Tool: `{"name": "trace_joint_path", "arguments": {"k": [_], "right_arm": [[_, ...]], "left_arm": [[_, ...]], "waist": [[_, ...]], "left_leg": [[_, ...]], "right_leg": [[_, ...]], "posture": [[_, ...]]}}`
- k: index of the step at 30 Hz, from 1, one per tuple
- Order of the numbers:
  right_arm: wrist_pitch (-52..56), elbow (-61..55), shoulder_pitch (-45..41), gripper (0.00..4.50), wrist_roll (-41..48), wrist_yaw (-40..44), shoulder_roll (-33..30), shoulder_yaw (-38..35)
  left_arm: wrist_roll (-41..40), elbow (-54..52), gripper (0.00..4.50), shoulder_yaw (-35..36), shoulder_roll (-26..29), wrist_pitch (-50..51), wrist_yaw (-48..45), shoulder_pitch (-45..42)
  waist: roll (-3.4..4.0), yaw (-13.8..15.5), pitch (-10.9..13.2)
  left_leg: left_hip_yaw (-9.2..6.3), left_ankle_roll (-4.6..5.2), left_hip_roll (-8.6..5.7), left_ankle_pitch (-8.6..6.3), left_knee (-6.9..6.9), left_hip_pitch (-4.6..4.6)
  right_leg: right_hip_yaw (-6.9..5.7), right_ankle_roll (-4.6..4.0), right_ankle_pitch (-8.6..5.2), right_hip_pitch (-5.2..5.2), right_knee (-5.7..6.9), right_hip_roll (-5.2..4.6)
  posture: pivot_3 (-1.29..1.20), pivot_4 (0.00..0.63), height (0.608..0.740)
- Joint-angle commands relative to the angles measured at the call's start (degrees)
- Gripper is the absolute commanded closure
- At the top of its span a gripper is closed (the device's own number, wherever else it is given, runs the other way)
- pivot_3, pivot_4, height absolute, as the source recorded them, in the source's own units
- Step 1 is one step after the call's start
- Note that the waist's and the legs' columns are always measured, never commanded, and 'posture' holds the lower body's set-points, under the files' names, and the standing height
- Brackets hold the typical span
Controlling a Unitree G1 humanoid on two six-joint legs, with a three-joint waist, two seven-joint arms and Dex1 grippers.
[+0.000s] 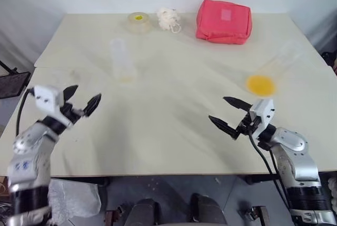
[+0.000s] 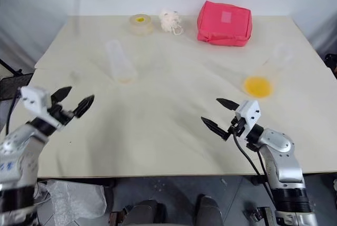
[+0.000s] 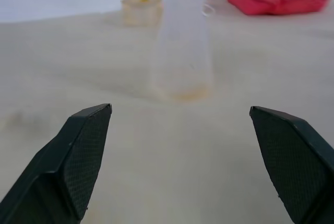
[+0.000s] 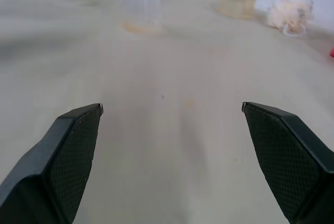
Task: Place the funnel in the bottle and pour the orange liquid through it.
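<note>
The bottle (image 1: pixel 122 60) is clear, with a yellowish tint at its base, and stands upright at the table's left middle. My left gripper (image 1: pixel 84 97) hovers open near the front left and faces the bottle (image 3: pixel 182 51) from a distance, with nothing between its fingers. The orange liquid (image 1: pixel 260 85) is a bright patch at the bottom of a clear flask (image 1: pixel 284 57) at the right. My right gripper (image 1: pixel 219 109) is open and empty, nearer the front than the liquid and a little left of it. I cannot make out the funnel.
A pink pouch (image 1: pixel 224 20), a white fluffy ball (image 1: pixel 168 19) and a roll of tape (image 1: pixel 138 21) sit along the far side of the cream table (image 1: pixel 168 126). The table's front edge runs just below both grippers.
</note>
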Motion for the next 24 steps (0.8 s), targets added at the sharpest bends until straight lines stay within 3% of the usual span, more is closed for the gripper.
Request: {"name": "trace_joint_path", "arguments": {"k": [1,5,11,24], "right_arm": [[0.7,-3.9,-1.0,0.02,1.6,-0.8,0.5,0.0],[1.9,-6.9,-1.1,0.02,2.0,-2.4,1.5,0.6],[3.5,-10.4,0.6,0.02,2.1,-4.0,1.9,0.8],[5.2,-12.7,1.1,0.02,2.1,-5.2,1.5,0.8]], "left_arm": [[3.6,8.7,0.00,-2.2,-0.3,-4.6,-0.1,-6.1],[7.1,21.2,0.00,-5.6,-1.1,-9.9,-1.1,-16.2],[9.8,32.7,0.00,-7.8,-2.6,-16.0,-1.9,-24.8],[11.9,44.0,0.00,-8.9,-4.7,-22.6,-2.2,-33.0]], "waist": [[-0.01,-0.2,0.0],[-0.13,-0.2,0.0],[-0.18,-0.2,0.0],[-0.27,-0.1,0.0]], "left_leg": [[0.01,-0.01,0.00,0.00,-0.02,0.00],[0.09,-0.02,-0.06,-0.01,-0.06,-0.05],[0.38,-0.02,-0.06,-0.01,-0.04,-0.07],[0.47,-0.02,-0.08,-0.01,0.00,-0.10]], "right_leg": [[-0.05,0.00,0.00,-0.02,-0.01,0.00],[-0.20,0.00,0.00,-0.05,-0.04,0.03],[-0.21,0.01,0.00,-0.07,-0.03,0.03],[-0.24,0.02,0.01,-0.08,-0.01,0.03]], "posture": [[0.00,0.150,0.740],[0.00,0.150,0.740],[0.00,0.150,0.740],[0.00,0.150,0.740]]}}
